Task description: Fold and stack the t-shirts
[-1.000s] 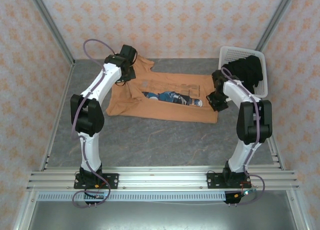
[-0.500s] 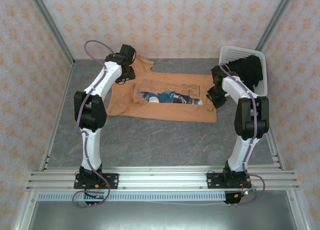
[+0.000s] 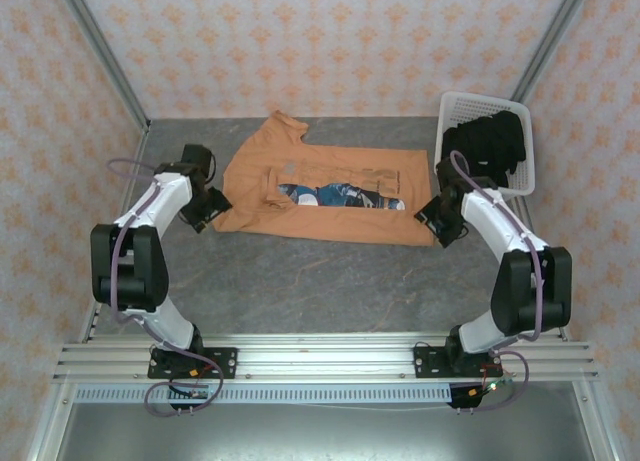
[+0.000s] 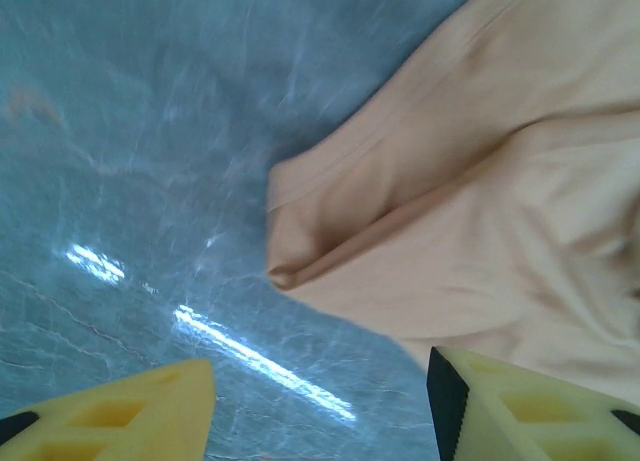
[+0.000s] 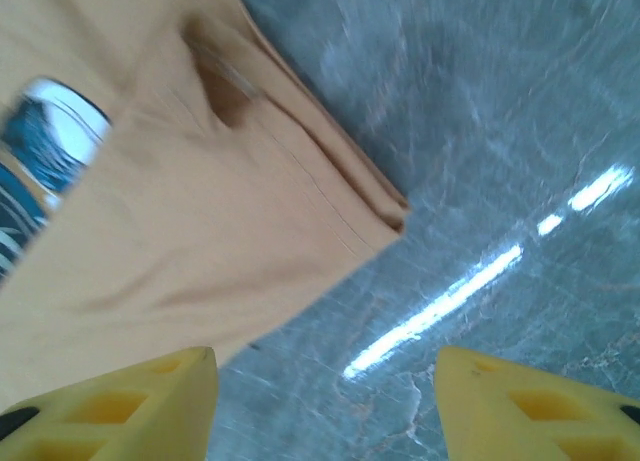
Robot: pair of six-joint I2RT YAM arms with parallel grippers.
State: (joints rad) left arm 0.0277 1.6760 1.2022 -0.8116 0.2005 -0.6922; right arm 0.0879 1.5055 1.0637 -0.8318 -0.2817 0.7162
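Left end effector (image 3: 206, 205) and right end effector (image 3: 441, 221) have been brought back to the orange shirt's (image 3: 330, 196) near corners, both apart and empty. Shirt lies part-folded on the table (image 3: 300, 281); a further fold is judged imminent.

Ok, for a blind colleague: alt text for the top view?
An orange-tan t-shirt lies partly folded on the table, with the left gripper and right gripper beside its near corners. Black t-shirts sit in a white basket.

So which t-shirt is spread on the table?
The orange-tan t-shirt with the blue print; the black shirts are bunched in the white basket.
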